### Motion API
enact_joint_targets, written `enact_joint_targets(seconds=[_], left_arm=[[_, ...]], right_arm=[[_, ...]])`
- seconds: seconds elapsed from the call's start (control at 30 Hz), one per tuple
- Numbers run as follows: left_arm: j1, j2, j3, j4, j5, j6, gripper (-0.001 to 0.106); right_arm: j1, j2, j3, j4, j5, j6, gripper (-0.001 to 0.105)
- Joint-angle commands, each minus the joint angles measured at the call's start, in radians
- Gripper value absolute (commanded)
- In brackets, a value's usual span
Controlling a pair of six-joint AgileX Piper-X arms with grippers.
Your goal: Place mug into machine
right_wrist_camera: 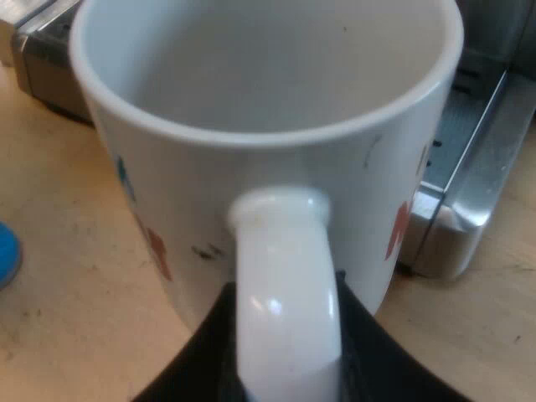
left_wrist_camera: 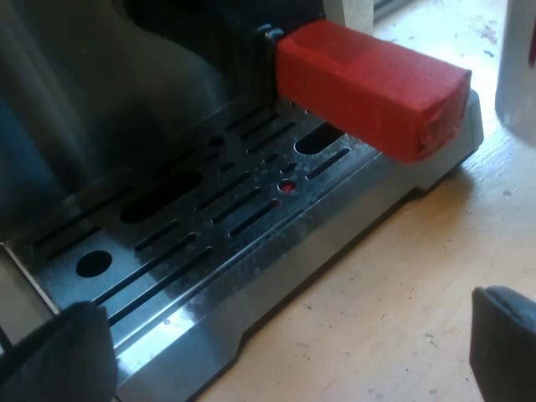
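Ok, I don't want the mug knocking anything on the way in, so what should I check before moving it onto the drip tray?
1. Grip: right gripper shut on the mug handle: ok.
2. Mug empty inside: ok.
3. Landing spot: drip tray grate, seen part, carries nothing: ok.
4. Headroom under the red handle end for the mug: cannot tell.
5. Path: left gripper, open, hovers at the tray's front edge, possibly in the way: not ok.

No lettering, brand or number can be read anywhere. The white mug [right_wrist_camera: 268, 159] bears small red and blue marks on its side, too partial to decipher.
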Motion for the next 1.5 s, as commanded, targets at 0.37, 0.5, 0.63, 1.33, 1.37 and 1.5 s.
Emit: enact_joint_targets(seconds=[0.37,0.5,0.63,1.33,1.37,1.5], left_arm=[[-0.008,-0.003,0.015,-0.073,-0.017,-0.01,0.087],[-0.008,-0.003,0.015,-0.073,-0.017,-0.01,0.087],[-0.008,-0.003,0.015,-0.071,-0.017,-0.01,0.087],[-0.008,-0.003,0.015,-0.067,-0.015,-0.01,0.087],[-0.008,-0.003,0.015,-0.067,-0.015,-0.01,0.087],[-0.008,-0.003,0.015,-0.067,-0.01,-0.01,0.087]], right_arm=[[0.034,0.227,-0.02,-0.356,0.023,0.048,0.0],[0.034,0.307,-0.02,-0.434,0.023,0.05,0.0],[0.034,0.365,-0.028,-0.473,0.023,0.064,0.0],[0.02,0.66,-0.198,-0.55,0.094,0.032,0.0],[0.017,0.669,-0.205,-0.552,0.094,0.032,0.0],[-0.019,0.722,-0.246,-0.555,0.097,0.032,0.0]])
